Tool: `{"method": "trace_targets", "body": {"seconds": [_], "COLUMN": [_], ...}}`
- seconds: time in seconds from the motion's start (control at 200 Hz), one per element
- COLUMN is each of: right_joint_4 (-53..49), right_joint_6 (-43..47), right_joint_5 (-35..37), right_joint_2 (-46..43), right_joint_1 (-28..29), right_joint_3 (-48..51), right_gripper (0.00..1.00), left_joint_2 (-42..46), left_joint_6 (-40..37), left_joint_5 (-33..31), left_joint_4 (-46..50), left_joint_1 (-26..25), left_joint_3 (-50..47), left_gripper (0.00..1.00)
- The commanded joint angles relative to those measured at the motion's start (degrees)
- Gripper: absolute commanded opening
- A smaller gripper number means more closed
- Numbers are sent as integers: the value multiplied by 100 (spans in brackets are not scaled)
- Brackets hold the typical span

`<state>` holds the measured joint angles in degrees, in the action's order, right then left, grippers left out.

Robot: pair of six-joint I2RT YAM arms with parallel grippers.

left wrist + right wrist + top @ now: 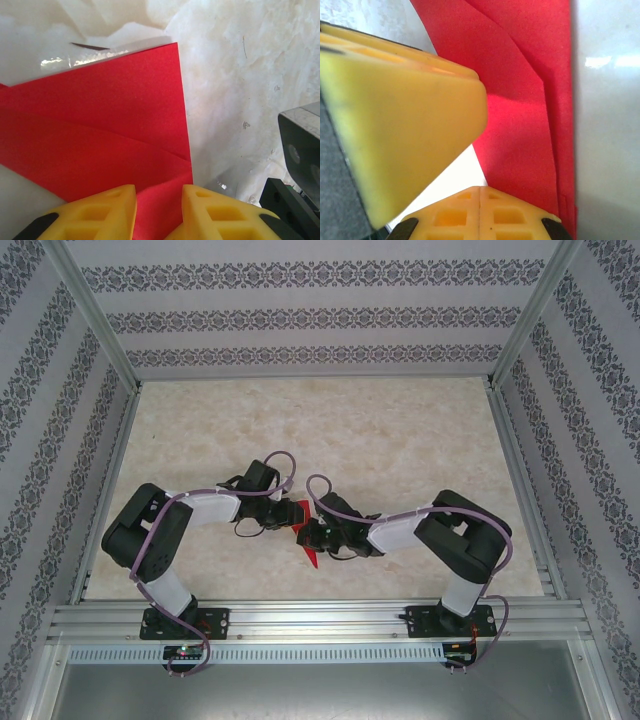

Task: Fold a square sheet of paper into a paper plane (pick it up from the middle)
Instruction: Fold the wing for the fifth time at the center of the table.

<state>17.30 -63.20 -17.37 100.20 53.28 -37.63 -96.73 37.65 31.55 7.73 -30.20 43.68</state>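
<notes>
Paper (305, 532), bright red and partly creased, lies at the near middle of the table (420, 440) between both arms. The left gripper (159, 212) straddles it with fingers slightly apart. The right gripper (480, 212) is pressed together at its edge.

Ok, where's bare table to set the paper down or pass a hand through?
The far half of the table is bare, from the back wall down to the left arm and right arm. A thin bare band runs along the front rail between their bases. Crowded: centre front, where both meet over the red paper.
</notes>
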Motion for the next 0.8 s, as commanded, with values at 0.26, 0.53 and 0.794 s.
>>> {"method": "trace_targets", "body": {"seconds": [0.26,0.53,0.794], "right_joint_4": [-561,-212,-122], "right_joint_6": [-240,-650,-782], "right_joint_5": [-129,9,60], "right_joint_2": [-462,-666,-915], "right_joint_1": [489,926,1202], "right_joint_3": [795,1393,1666], "right_gripper": [3,4,6], "left_joint_2": [-388,-406,-417], "left_joint_6": [200,180,135], "left_joint_5": [-415,-420,-464], "left_joint_4": [9,65,124], "left_joint_1": [-57,-57,-62], "left_joint_3": [-3,58,91], "left_gripper": [32,31,32]}}
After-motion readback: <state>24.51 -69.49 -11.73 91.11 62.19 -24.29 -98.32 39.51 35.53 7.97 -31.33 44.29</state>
